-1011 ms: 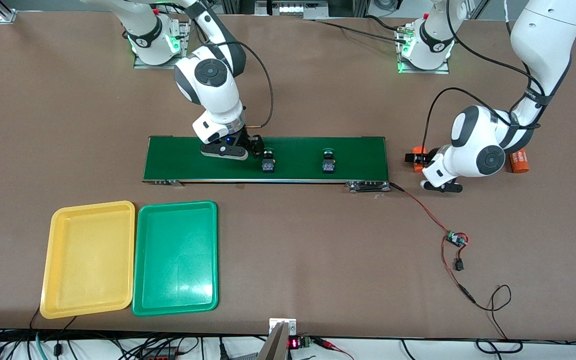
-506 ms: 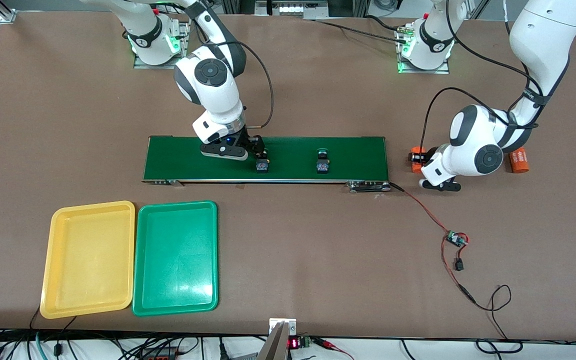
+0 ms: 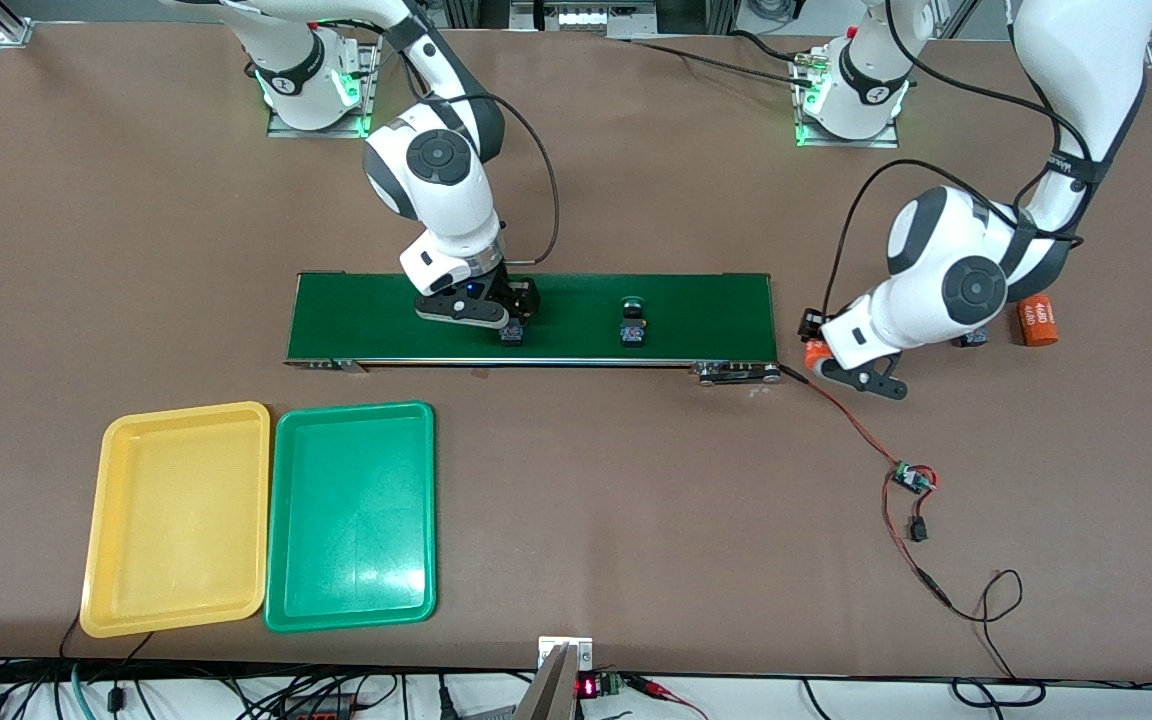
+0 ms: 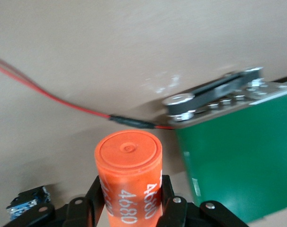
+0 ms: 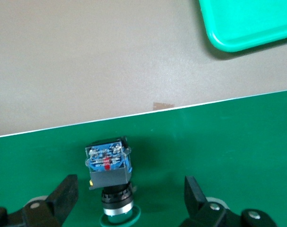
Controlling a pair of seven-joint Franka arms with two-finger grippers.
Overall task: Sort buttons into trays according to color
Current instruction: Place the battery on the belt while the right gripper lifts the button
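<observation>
Brown surface [image 3: 636, 500]: your right claw [image 3: 513, 318] has stayed over the belt [image 3: 716, 300] and now straddles a green button [image 5: 109, 170], fingers apart. Left claw [image 3: 816, 352] has clamped an orange cylinder [image 4: 129, 177]. Both trays [image 3: 351, 600] remain unfilled.

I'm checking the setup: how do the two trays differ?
One tray is yellow, the other green. The yellow tray lies toward the right arm's end of the table; the green tray is beside it, closer to the table's middle. Both are shallow, rectangular, round-cornered, about equal in size, and hold nothing.
</observation>
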